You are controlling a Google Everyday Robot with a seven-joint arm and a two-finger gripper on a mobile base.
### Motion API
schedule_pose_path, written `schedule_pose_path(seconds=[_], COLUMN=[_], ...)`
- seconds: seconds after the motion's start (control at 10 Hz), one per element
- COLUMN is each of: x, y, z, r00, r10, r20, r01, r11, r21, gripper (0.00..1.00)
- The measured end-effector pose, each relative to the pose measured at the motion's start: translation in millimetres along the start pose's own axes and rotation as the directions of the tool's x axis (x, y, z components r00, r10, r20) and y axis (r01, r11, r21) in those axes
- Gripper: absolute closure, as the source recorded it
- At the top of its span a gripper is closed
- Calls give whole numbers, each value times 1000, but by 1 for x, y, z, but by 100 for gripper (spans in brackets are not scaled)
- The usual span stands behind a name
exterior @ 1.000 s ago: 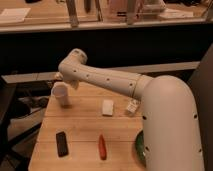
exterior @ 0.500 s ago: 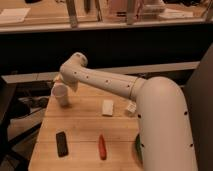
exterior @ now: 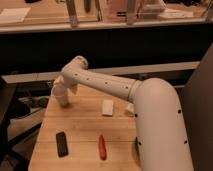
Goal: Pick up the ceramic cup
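The white robot arm (exterior: 102, 86) extends from the near right across the wooden table (exterior: 80, 125) to its far left corner. The gripper (exterior: 60, 84) is positioned at the top of the ceramic cup (exterior: 60, 96), which stands upright there. A white rectangular block (exterior: 107, 107) lies mid-table. A flat black object (exterior: 61, 143) and a red oblong object (exterior: 102, 147) lie nearer, apart from each other.

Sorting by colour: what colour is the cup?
The cup is white, camera view; the gripper is right above it.

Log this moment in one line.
gripper: at cup | cup: upright, far-left corner of table | grasp: unconfirmed
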Motion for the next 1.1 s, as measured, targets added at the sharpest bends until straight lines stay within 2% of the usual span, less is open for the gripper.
schedule_pose_path(seconds=[1.1], x=[-21], y=[21], z=[39], r00=[999], r10=[-12], r20=[47], r01=[10], r11=[999], r21=[34], gripper=[20])
